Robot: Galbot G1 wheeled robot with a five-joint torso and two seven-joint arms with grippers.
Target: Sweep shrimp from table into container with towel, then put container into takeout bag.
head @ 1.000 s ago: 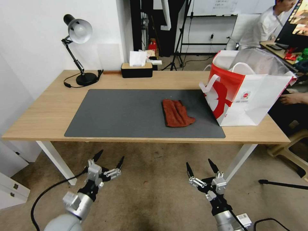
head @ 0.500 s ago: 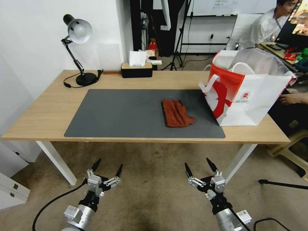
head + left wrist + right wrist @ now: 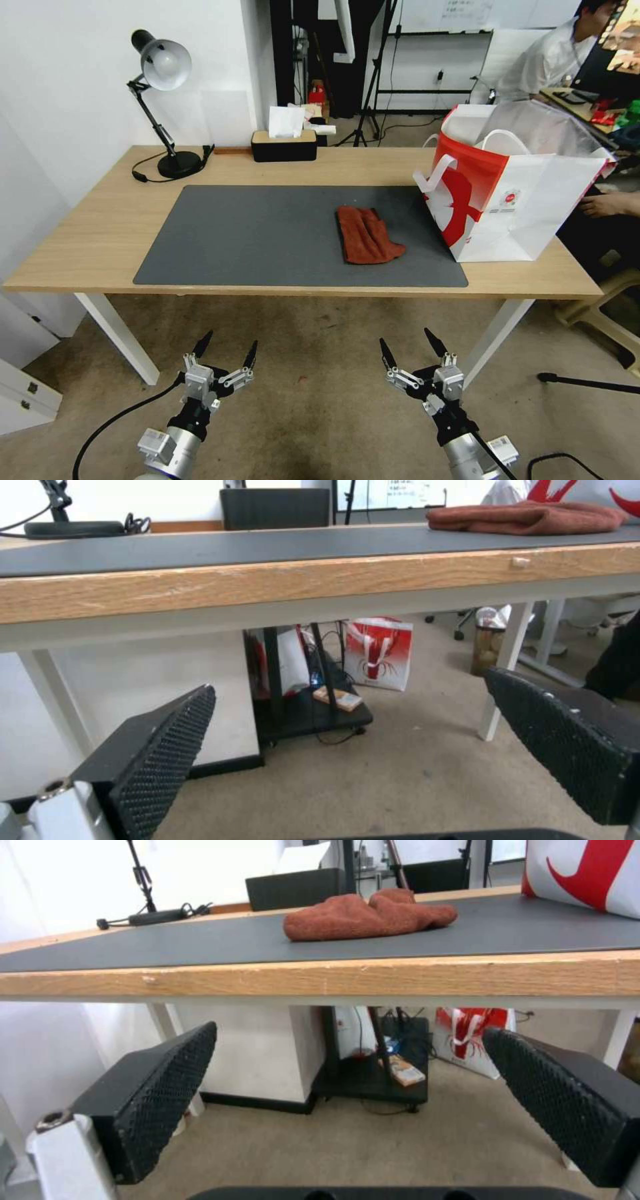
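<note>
Rust-red and fuzzy, the towel [image 3: 367, 235] lies crumpled on the dark grey mat [image 3: 267, 233], on the right part of it, just where it lay a second ago. The takeout bag [image 3: 510, 193] stands upright near it, on the right end of the table [image 3: 87, 227], and has not moved either. Its mouth is open and its white handles stick up. No bowl and no shrimp can be seen on the table top.

What has changed is down low. The left arm has slid a little lower than before, and both arms have shifted slightly. The left gripper [image 3: 225, 352] hangs over the floor in front of the table, below its edge, with its fingers spread wide and nothing between them. The right gripper [image 3: 407, 348] hangs the same way on the other side, fingers spread too, also holding nothing.

The table top is light wood with white legs. A black desk lamp [image 3: 162, 100] stands at the back left corner. A black tissue box [image 3: 284, 145] with white tissues sits at the back edge. The floor [image 3: 320, 400] is a dull, worn brown. Under the table, a second red and white bag [image 3: 377, 652] stands on the floor.
</note>
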